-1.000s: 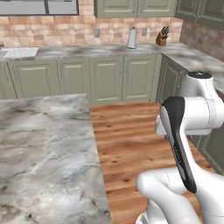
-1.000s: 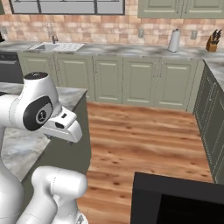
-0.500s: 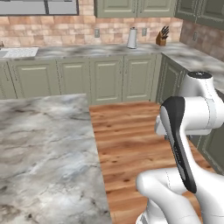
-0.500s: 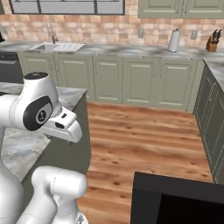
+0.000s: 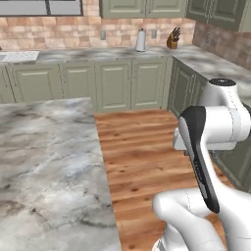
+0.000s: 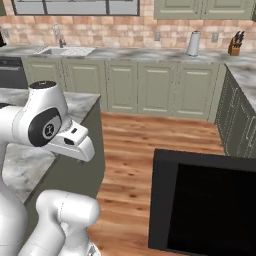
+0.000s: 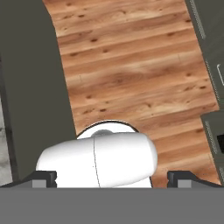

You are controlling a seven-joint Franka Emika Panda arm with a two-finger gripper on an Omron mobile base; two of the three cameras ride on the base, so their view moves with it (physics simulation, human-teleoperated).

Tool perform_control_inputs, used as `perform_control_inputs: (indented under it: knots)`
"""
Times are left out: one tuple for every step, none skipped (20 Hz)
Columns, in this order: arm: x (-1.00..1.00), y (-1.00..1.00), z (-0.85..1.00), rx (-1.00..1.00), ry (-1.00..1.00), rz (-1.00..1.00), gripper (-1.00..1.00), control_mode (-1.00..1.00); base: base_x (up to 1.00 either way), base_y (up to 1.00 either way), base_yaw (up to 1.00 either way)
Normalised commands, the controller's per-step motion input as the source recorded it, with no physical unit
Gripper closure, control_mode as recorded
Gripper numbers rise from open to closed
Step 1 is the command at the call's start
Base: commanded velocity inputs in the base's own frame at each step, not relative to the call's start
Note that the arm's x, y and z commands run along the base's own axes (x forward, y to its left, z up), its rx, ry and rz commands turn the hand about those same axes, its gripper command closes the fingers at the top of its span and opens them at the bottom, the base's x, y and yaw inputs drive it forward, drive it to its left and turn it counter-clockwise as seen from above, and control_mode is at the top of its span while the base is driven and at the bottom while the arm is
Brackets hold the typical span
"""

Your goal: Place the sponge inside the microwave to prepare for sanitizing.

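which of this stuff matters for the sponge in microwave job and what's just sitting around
For the job:
- microwave: the glossy black panel at lower right of the right base view, probably its door
- gripper: jaws wide apart, nothing held

Just lying about:
- paper towel roll on the back counter
- knife block beside it
- sink and faucet
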Motion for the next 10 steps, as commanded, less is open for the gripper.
perform_control_inputs:
  knots:
    - [0.00,0.00,0.00,0.00,0.00,0.00,-1.00,1.00,-1.00,0.00,-0.02]
    - [0.00,0.00,0.00,0.00,0.00,0.00,-1.00,1.00,-1.00,0.00,0.00]
    - [0.00,0.00,0.00,0.00,0.00,0.00,-1.00,1.00,-1.00,0.14,0.00]
    - [0.00,0.00,0.00,0.00,0.00,0.00,-1.00,1.00,-1.00,0.30,0.00]
    - [0.00,0.00,0.00,0.00,0.00,0.00,-1.00,1.00,-0.34,0.51,0.00]
    - [0.00,0.00,0.00,0.00,0.00,0.00,-1.00,1.00,0.00,0.76,0.00]
    - [0.00,0.00,0.00,0.00,0.00,0.00,-1.00,1.00,0.11,0.86,0.00]
    - [0.00,0.00,0.00,0.00,0.00,0.00,-1.00,1.00,0.29,0.77,0.00]
    - [0.00,0.00,0.00,0.00,0.00,0.00,-1.00,1.00,0.40,0.54,0.00]
    - [0.00,0.00,0.00,0.00,0.00,0.00,-1.00,1.00,0.44,0.46,0.01]
